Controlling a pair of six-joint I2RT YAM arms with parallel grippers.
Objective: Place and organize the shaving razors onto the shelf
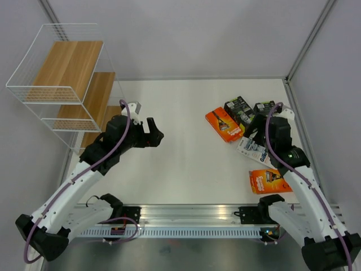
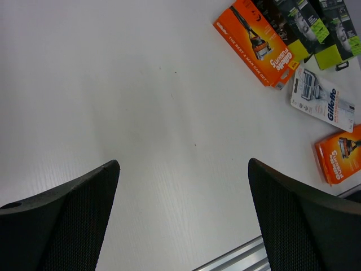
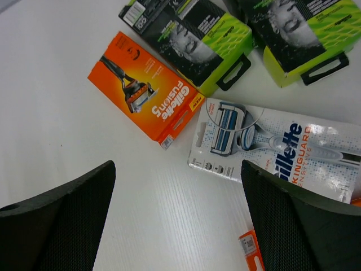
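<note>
My left pincer (image 1: 151, 133) hangs over mid-bench (image 1: 186, 169), jaws wide, gripping nothing. My right pincer (image 3: 177, 166) is the same, over the razors at right. Nearest is the orange Fusion5 box (image 1: 269, 182), then the Skinguard pack (image 3: 282, 149) and the second Fusion5 box (image 3: 144, 84). Farthest are the left black-and-lime box (image 3: 192, 34) and the right black-and-lime box (image 3: 299, 31). The wire shelf (image 1: 34, 73) stands upper left, well apart from the razors.

An orange cardboard box (image 1: 224, 125) and two black, lime-topped boxes (image 1: 239, 109) (image 1: 263, 107) are laid flat toward the tabletop's far right corner. A flat white-blue pack (image 1: 252, 150) and a second orange box (image 1: 269, 182) are laid nearer, along the right edge. A white wire shelf with three stepped wooden boards (image 1: 67, 84) is stood at the far left corner.
</note>
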